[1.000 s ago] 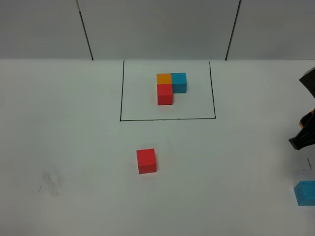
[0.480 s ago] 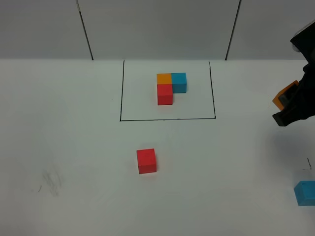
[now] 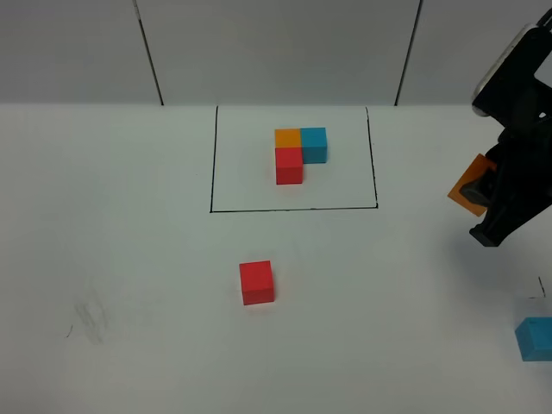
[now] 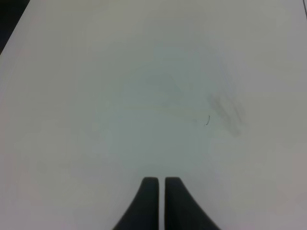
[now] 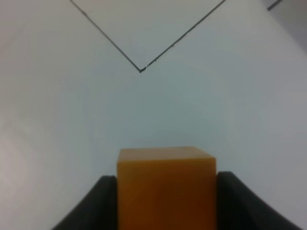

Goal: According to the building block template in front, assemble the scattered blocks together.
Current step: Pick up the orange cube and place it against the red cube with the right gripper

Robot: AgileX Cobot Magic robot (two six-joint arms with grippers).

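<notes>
White counter: framed building block template sits at rear centre, undisturbed. Over the last second the right gripper has come in from the right edge, higher and further inward, pinching the orange cube clear of the surface. Left gripper is pressed together over bare counter. Red cube at front centre and blue cube at the right edge have not moved. Judgement: orange is in transit toward red; no blocks joined yet.

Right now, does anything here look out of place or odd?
Little: a faint grey smudge marks the table, near left, but the orange cube sits square in the right pincer. Nothing looks spilled or broken.
</notes>
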